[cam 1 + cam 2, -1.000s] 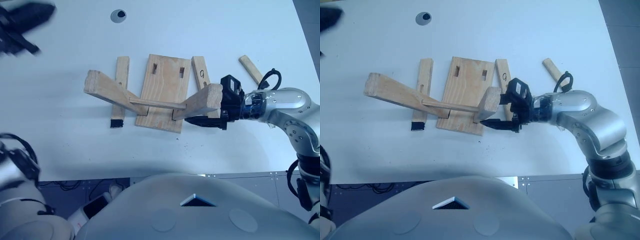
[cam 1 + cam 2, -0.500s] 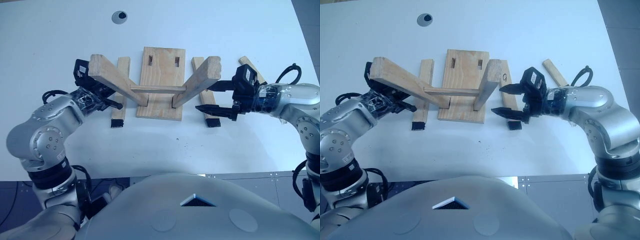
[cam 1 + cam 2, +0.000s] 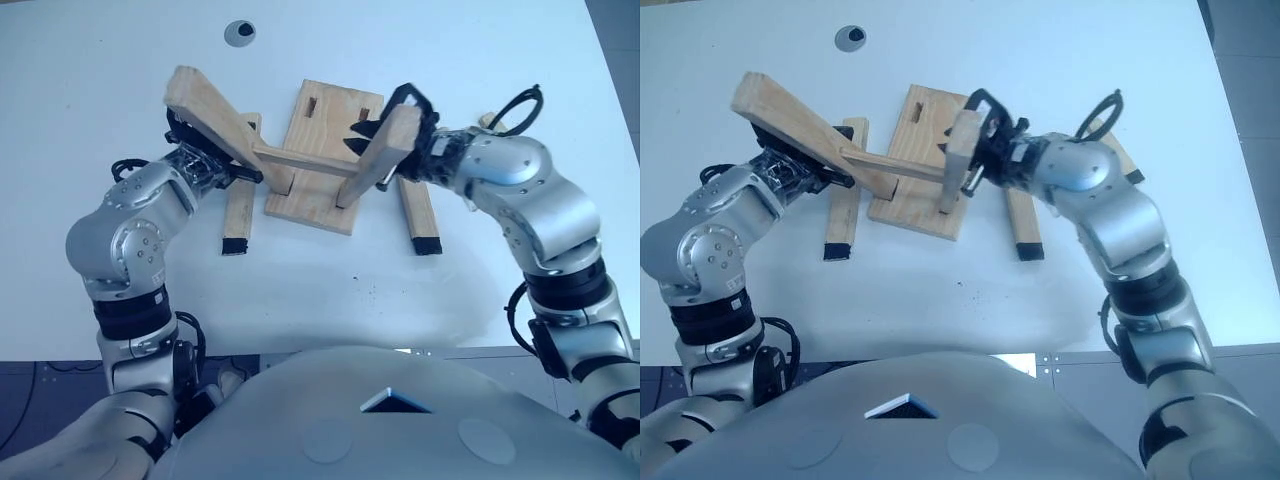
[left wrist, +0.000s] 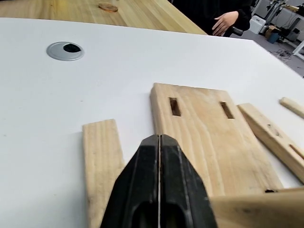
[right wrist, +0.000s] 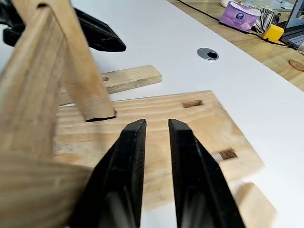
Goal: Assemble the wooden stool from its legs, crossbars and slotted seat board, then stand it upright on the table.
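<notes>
There are 4 legs, 2 crossbars and 1 slotted seat board.

The seat board on the table bears two legs, with loose pieces flanking it.

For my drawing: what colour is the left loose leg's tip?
The tip is black; left eye view.

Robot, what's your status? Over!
Left gripper shut by left leg. Right gripper closing by right leg. Legs, crossbar standing in seat board. Spare legs alongside.
</notes>
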Controlling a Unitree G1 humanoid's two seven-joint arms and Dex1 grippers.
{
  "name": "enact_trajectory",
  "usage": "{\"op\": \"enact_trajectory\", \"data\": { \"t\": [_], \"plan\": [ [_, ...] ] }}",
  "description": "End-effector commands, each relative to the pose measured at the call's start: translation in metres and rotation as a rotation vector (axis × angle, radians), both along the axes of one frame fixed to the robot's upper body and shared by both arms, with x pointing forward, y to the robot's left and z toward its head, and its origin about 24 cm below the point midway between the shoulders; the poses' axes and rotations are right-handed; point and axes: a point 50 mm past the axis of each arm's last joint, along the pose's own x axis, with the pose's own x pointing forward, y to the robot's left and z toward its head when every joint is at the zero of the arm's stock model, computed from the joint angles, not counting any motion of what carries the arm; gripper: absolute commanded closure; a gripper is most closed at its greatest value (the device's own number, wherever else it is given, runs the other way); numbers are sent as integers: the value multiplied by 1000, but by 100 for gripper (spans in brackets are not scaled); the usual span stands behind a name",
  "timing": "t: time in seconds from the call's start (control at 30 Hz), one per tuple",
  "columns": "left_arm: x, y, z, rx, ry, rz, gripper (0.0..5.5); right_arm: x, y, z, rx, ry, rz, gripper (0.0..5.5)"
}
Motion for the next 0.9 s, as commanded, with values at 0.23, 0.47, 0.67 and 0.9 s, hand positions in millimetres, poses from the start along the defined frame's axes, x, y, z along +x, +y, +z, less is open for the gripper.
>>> {"op": "enact_trajectory", "data": {
  "t": [0.23,0.47,0.67,0.9],
  "plan": [
    [54,18,-8,183,-65,159,550,0,56,-2,-87,-21,111,548],
    [17,41,-6,250,38,12,550,62,-26,-17,-209,-54,-229,548],
    [-29,11,21,212,196,-481,550,82,-39,-57,-314,19,-222,548],
    [-50,-6,-21,206,384,-551,550,65,-43,-89,-488,134,23,548]
  ]
}}
